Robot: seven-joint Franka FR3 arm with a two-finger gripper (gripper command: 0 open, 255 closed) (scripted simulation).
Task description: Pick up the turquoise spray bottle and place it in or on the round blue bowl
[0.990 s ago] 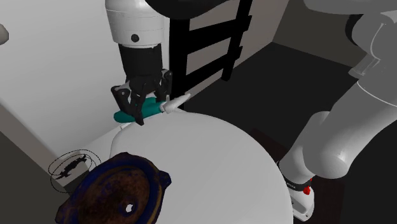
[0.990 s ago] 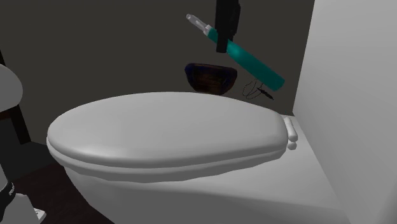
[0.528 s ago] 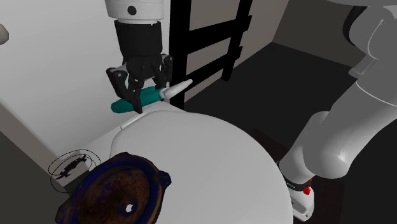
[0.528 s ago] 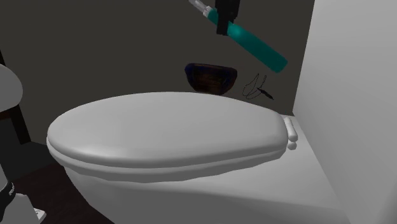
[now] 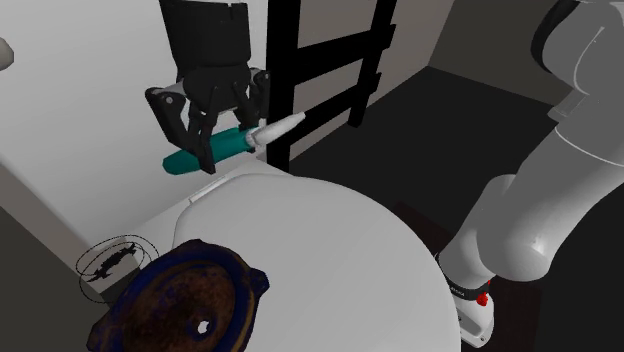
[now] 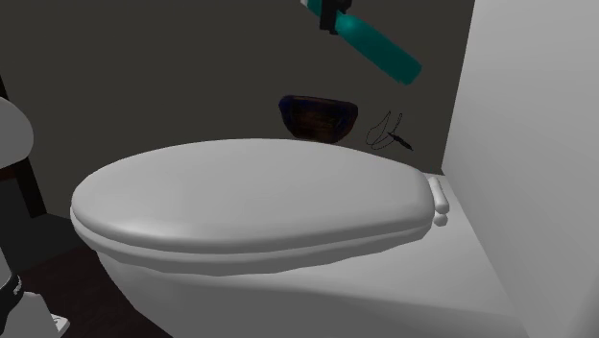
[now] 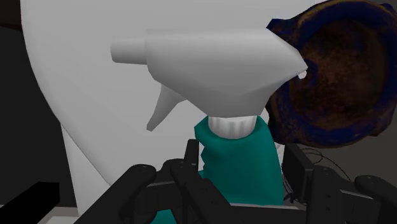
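White toilet lid [image 5: 330, 250] shut, glossy, two white hinge bumps [image 6: 440, 202] at its back end. Small black wire tangle [image 5: 108, 262] near the toilet's back, apart from the lid. Black ladder-like rack [image 5: 285, 60] upright beyond the toilet, beside white wall [image 5: 80, 90]. Dark floor [image 5: 440, 110].

A bathroom: a white toilet [image 6: 326, 288], lid [image 6: 250, 192] shut, against a plain wall [image 6: 538, 115].

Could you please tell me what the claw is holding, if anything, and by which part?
The claw grips the turquoise spray bottle by the upper end of its body, just below the white trigger head.
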